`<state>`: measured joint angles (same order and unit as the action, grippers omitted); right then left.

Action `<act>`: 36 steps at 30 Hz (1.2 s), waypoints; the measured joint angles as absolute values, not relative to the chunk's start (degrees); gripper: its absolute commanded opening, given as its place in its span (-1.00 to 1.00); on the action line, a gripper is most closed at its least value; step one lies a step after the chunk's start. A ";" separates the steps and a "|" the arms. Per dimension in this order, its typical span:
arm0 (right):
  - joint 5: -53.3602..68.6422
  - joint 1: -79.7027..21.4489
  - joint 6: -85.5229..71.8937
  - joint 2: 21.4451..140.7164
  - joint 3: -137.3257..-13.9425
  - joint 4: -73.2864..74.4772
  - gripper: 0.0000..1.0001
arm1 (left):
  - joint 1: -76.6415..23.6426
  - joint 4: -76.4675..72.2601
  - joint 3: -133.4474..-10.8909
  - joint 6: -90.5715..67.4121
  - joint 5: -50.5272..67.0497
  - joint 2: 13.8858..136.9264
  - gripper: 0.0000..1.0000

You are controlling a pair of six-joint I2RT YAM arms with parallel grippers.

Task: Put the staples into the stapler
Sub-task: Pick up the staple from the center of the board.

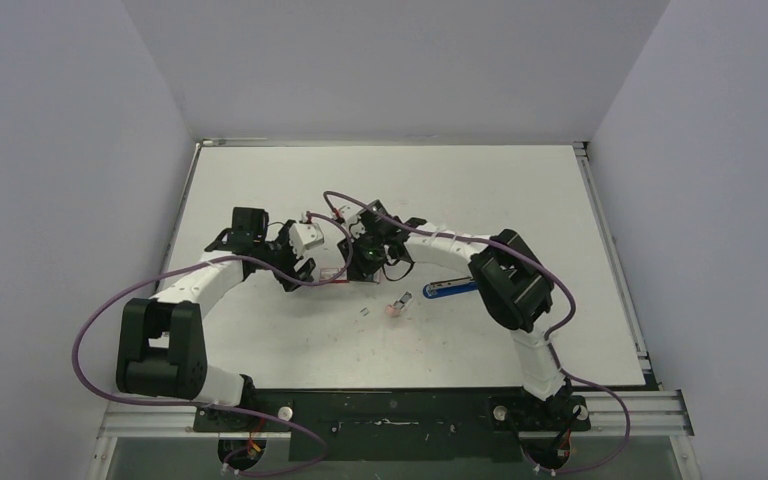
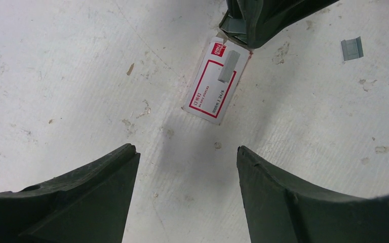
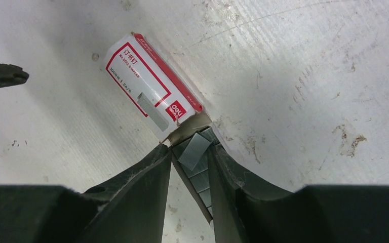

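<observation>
The red-and-white staple box [image 3: 149,86] lies flat on the table, between the two grippers in the top view [image 1: 332,273]. Its inner tray of silvery staples [image 3: 196,149] is slid partly out of one end. My right gripper [image 3: 188,148] is closing at that tray end, with one loose strip lying tilted on top. My left gripper [image 2: 186,152] is open and empty, just short of the box's [image 2: 215,83] other end. A loose staple strip [image 2: 352,49] lies on the table nearby. The blue stapler [image 1: 450,290] lies to the right, under the right forearm.
A small pink block [image 1: 397,303] and a tiny staple piece [image 1: 364,311] lie on the table in front of the grippers. The left fingertip [image 3: 2,76] shows at the left edge of the right wrist view. Walls surround the white table [image 1: 260,180].
</observation>
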<state>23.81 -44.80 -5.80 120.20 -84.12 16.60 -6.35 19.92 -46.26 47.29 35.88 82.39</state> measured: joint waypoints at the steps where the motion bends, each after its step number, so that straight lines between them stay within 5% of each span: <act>1: 23.68 -44.95 -5.78 120.38 -84.29 16.60 -0.33 | -6.28 19.84 -46.26 47.11 36.01 82.35 0.38; 24: 14.39 -48.10 -2.31 120.64 -84.71 15.97 -0.75 | -5.28 19.70 -46.24 45.91 38.11 80.36 0.39; 36: 16.01 -47.53 -2.42 119.55 -84.73 18.11 -0.81 | -5.06 19.66 -46.24 43.97 39.22 79.85 0.39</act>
